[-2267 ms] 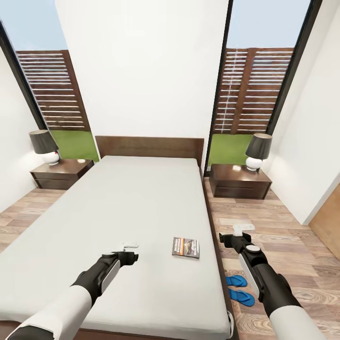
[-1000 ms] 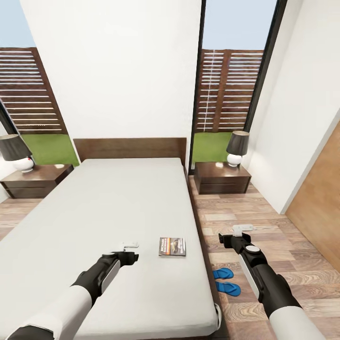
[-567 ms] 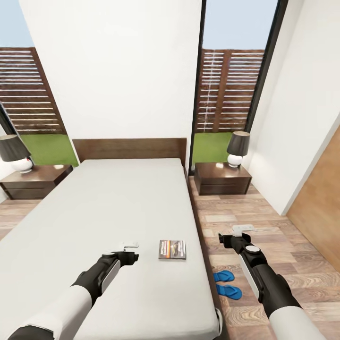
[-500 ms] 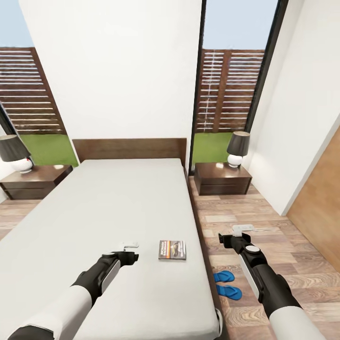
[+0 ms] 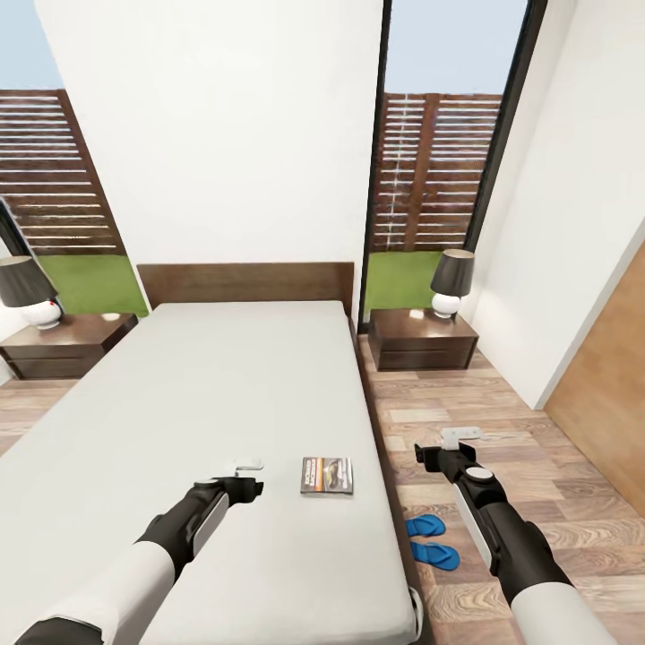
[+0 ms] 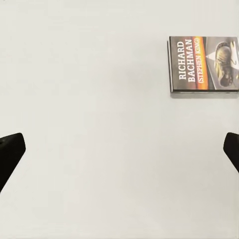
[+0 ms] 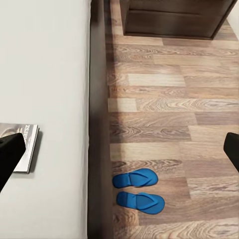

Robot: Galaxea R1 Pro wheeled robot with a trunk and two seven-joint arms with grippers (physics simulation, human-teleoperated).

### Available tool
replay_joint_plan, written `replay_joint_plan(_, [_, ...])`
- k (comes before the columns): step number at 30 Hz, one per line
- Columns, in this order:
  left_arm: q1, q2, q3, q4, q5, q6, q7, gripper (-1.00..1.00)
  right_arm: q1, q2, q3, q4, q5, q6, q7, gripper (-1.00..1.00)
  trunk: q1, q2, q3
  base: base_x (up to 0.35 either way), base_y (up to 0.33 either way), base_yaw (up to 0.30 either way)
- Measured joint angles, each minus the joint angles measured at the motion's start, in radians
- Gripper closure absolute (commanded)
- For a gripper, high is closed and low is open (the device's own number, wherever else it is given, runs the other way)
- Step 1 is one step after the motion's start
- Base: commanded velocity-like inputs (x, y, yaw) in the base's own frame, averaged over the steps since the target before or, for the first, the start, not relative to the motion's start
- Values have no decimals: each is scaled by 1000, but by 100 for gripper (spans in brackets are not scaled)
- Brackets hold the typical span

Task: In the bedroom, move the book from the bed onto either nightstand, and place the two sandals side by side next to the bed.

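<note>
On the bed (image 5: pixel 206 385), toward its right edge and near the foot, the book (image 5: pixel 327 475) is seen lying flat on the light-grey mattress, cover up (the author's name in white lettering on an orange band can be read in the left wrist view (image 6: pixel 204 64)). The left end effector (image 5: pixel 246 468) is held over the mattress at about 9 o'clock from the book, near it but apart from it; its fingers (image 6: pixel 10 154) are spread wide, with nothing between them. The right end effector (image 5: pixel 459 437) is held over the wooden floor (image 5: pixel 502 421) just beside the bed's right edge, at roughly 3 o'clock from the book, and is likewise released, its dark fingers (image 7: pixel 11 152) seen far apart.

The two blue sandals (image 5: pixel 430 540) are found on the floor close to the dark bed frame, at about 4 o'clock from the book. They lie side by side, nearly parallel, just beside each other (whether they touch cannot be told), as is also shown in the right wrist view (image 7: pixel 138 189).

A nightstand (image 5: pixel 423 339) stands at the head of the bed on the right, at about 1 o'clock from the book, with a lamp (image 5: pixel 449 282) on top. A second nightstand (image 5: pixel 63 345) with its own lamp (image 5: pixel 27 291) is placed at the head on the left.
</note>
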Motion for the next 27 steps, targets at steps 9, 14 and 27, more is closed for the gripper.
replay_joint_plan(9, [0, 0, 0, 1, -1, 0, 0, -100, 0, 0, 2, 1, 0, 1, 0, -100, 0, 0, 0, 103, 0, 0])
replay_joint_plan(14, [0, 0, 0, 0, -1, 0, 0, -100, 0, 0, 2, 1, 0, 1, 0, -100, 0, 0, 0, 33, 0, 0])
replay_joint_plan(27, [0, 0, 0, 0, -1, 0, 0, -100, 0, 0, 3, 1, 0, 0, 0, -100, 0, 0, 0, 13, 0, 0])
